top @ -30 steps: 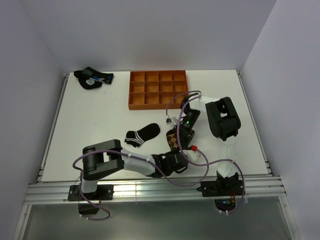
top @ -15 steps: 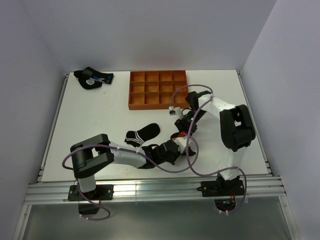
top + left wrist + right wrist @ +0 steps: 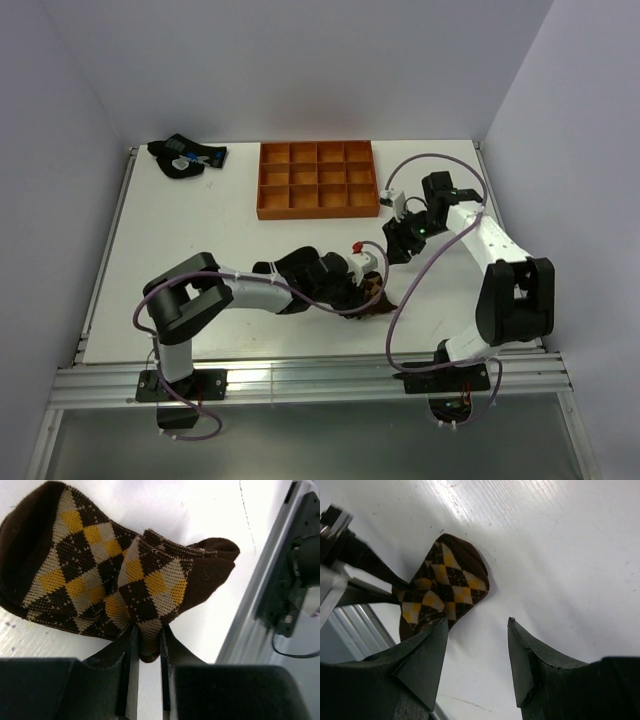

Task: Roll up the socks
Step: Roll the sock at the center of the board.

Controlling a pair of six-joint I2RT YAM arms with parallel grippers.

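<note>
**One brown-and-black diamond-patterned argyle sock [image 3: 95, 565] pinched in the left gripper [image 3: 146, 642]**

Both dark fingers [image 3: 112, 662] of the left gripper stand close together, clamped on a raised fold of knit fabric at the sock's edge. The rest of the argyle sock lies bunched on the white table [image 3: 180, 250]. Its layers overlap, with yellow, beige and dark brown diamonds facing up and a plain brown end pointing toward the table's edge. From overhead it sits at the front of the table, right of centre. It is largely covered by the left arm's wrist and lies near the ridged aluminium rail [image 3: 300, 378] along the near edge.

The right gripper [image 3: 477, 625] hovers over bare table with its jaws well apart and nothing between them. In its wrist view the sock shows beyond the finger on the left side, not touching it. From overhead this gripper is behind and to the right of the sock, near but apart.

A short black ankle sock [image 3: 300, 260] lies just behind the left forearm, partly hidden by it, and its white stripes are hard to make out. An orange plastic tray [image 3: 318, 212] of square compartments stands at the back centre. A dark sock bundle [image 3: 185, 157] with blue and white marks rests at the back left corner, well apart from everything else.
</note>
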